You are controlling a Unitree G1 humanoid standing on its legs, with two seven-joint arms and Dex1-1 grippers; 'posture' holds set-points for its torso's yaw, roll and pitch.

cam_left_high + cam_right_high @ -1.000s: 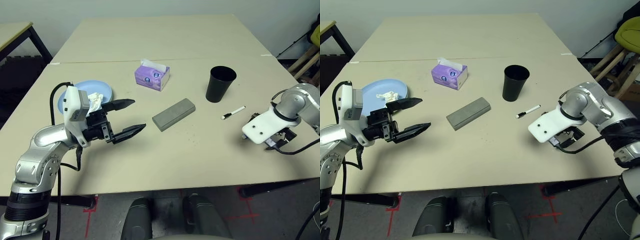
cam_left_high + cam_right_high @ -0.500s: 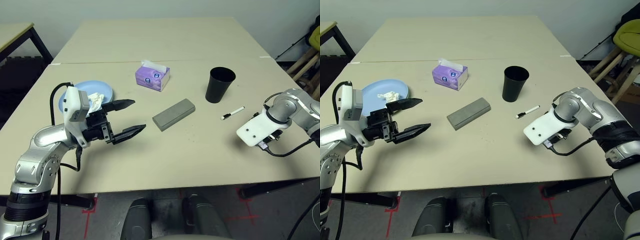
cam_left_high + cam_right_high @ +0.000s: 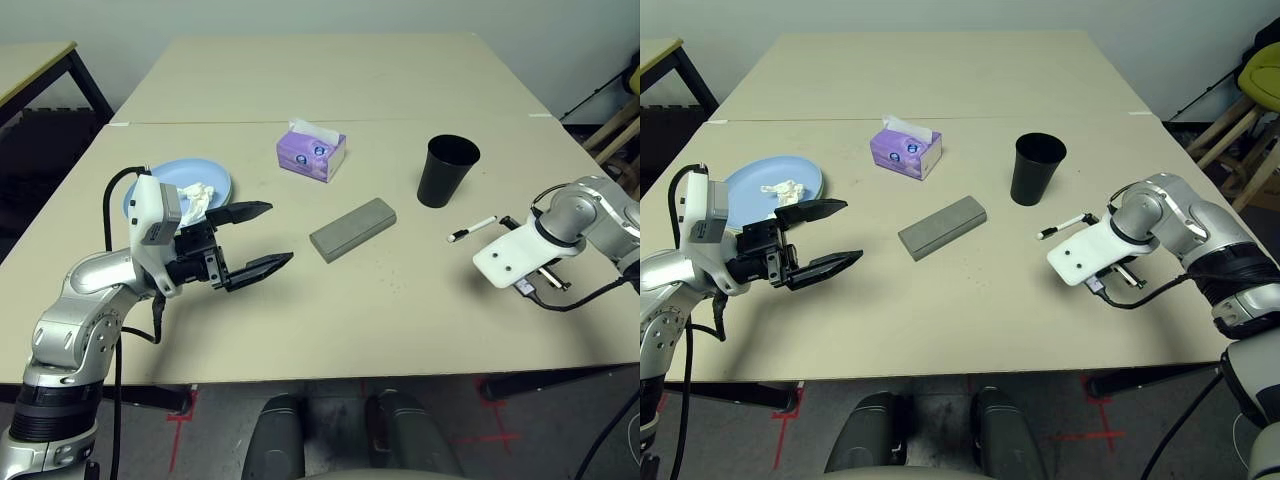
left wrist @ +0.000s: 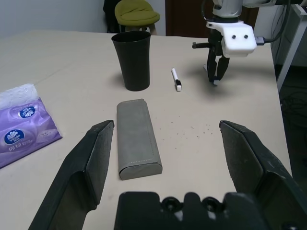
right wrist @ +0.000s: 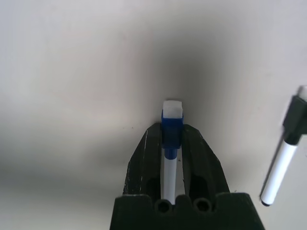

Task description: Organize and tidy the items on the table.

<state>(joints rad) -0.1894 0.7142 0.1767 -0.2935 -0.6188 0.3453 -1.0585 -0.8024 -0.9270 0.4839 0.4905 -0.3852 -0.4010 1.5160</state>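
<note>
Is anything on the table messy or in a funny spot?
A crumpled white tissue sits on the blue plate like trash. One pen lies loose beside the black cup. Nothing looks spilled or broken.

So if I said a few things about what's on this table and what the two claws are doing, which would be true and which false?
1. The right gripper is shut on a white-and-blue pen. True.
2. The left gripper holds the grey case. False: it is open and holds nothing.
3. The black cup lies tipped over. False: it stands upright.
4. A crumpled tissue sits on the blue plate. True.
5. A second pen lies on the table. True.
</note>
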